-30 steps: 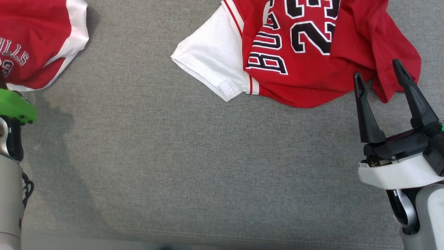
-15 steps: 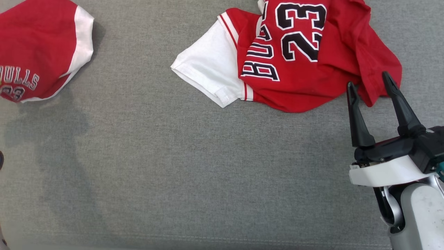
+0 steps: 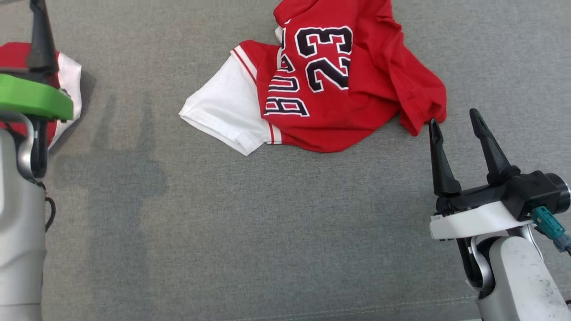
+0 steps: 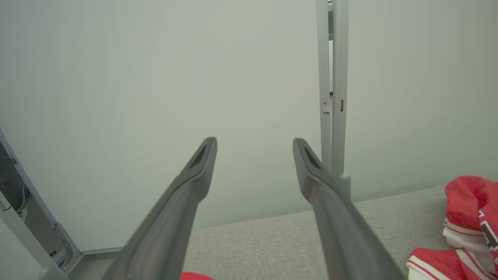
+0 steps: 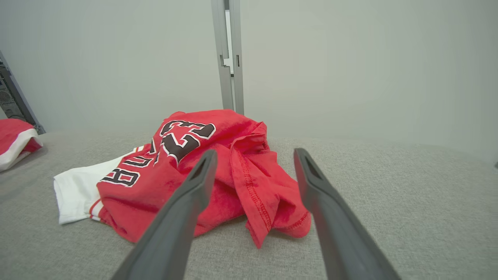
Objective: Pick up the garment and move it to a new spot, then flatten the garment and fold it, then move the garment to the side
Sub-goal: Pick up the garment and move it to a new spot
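Your right end effector [image 3: 453, 117] has its fingers spread wide and is empty. Its inner fingertip [image 3: 432, 121] sits just beside the loose red hem flap of the garment [image 3: 357, 89]; I can't tell whether they touch. In the right wrist view the flap sits framed between the two fingers. Your left end effector [image 4: 255, 140] is also fully spread with nothing in it, and it sits over a second red-and-white garment [image 3: 69, 84] at the left edge. The task garment is a crumpled red "23" jersey with its white sleeve out to the left, lying on the grey fabric counter [image 3: 267, 223] at centre-far, well apart from the second garment.
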